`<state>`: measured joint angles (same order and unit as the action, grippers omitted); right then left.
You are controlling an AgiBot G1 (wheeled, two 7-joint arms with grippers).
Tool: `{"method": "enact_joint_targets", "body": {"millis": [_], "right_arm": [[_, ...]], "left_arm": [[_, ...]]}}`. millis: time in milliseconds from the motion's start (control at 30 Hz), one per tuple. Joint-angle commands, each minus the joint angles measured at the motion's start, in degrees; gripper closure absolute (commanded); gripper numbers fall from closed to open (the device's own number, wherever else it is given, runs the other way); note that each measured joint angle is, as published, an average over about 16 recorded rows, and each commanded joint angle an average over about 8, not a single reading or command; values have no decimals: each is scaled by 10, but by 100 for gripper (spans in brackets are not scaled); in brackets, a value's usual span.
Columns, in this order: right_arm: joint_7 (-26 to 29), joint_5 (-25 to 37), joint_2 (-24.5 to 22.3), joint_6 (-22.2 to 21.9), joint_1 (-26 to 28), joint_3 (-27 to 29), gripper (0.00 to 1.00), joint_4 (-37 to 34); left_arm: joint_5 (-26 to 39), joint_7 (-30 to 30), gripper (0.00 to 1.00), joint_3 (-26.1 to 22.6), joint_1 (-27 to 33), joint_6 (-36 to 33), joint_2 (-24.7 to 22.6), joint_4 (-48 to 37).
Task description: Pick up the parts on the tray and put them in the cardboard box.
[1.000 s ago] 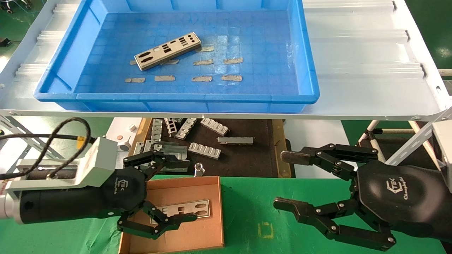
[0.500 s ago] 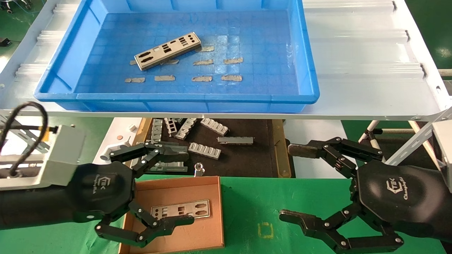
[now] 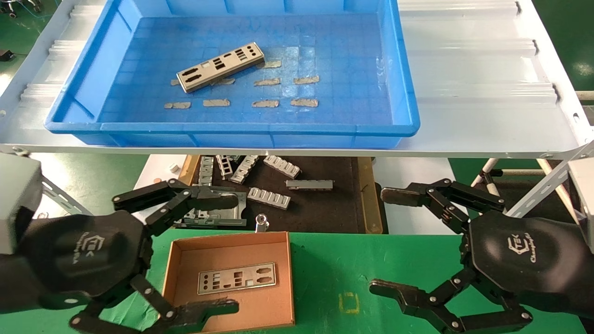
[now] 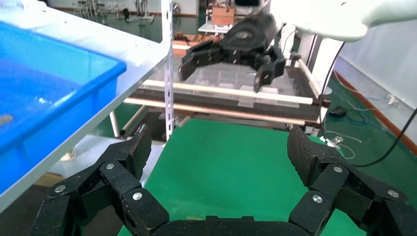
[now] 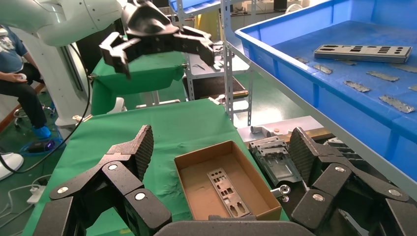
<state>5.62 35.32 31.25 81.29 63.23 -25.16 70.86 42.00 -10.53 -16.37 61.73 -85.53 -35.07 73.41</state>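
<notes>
One silver part (image 3: 220, 66) lies tilted in the back left of the blue tray (image 3: 69, 125), which sits on a white shelf. The right wrist view also shows this part (image 5: 363, 51) in the tray (image 5: 275, 54). Another part (image 3: 236, 278) lies flat in the cardboard box (image 3: 291, 278) on the green table. It also appears in the right wrist view (image 5: 227, 191), inside the box (image 5: 196, 157). My left gripper (image 3: 222, 253) is open and empty, its fingers spanning the box's left side. My right gripper (image 3: 386, 242) hangs open and empty to the right of the box.
A black wood-edged tray (image 3: 366, 195) under the shelf holds several ribbed grey brackets (image 3: 269, 197). Tan tape scraps (image 3: 264, 103) dot the blue tray's floor. The white shelf (image 3: 487, 93) overhangs the table's far side. A yellow square mark (image 3: 349, 304) is on the green cloth.
My left gripper has risen and drawn back a little to the left, still spanning the box's left side, staying open. The part stays flat in the box. My right gripper opened wider, staying in place.
</notes>
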Motion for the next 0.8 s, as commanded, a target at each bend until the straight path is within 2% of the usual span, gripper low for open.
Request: {"method": "enact_joint_targets", "body": {"millis": [33, 800], "right_arm": [[0, 0, 0, 0, 0, 0, 0, 0], [0, 0, 0, 0, 0, 0, 0, 0]], "left_arm": [[-5, -4, 0, 10, -4, -5, 1, 5], [-3, -3, 0, 5, -3, -3, 1, 3]]}}
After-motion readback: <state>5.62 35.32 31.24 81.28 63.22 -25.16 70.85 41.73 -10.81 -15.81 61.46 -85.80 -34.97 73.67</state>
